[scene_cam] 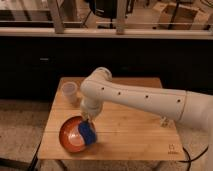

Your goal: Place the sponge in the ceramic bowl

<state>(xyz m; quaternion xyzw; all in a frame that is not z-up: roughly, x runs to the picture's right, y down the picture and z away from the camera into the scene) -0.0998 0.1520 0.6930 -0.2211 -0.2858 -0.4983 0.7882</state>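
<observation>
The orange-red ceramic bowl [64, 135] sits at the table's front left. The blue sponge [87, 133] hangs tilted over the bowl's right side, partly covering its rim. My gripper [89, 121] points down right above the sponge and is shut on its top. The white arm [145, 100] reaches in from the right and bends at a rounded joint above the bowl.
A translucent white plastic cup [70, 92] stands at the table's back left, just left of the arm. The wooden table [135, 131] has a small dark mark near its front right corner. Dark cabinets stand behind the table.
</observation>
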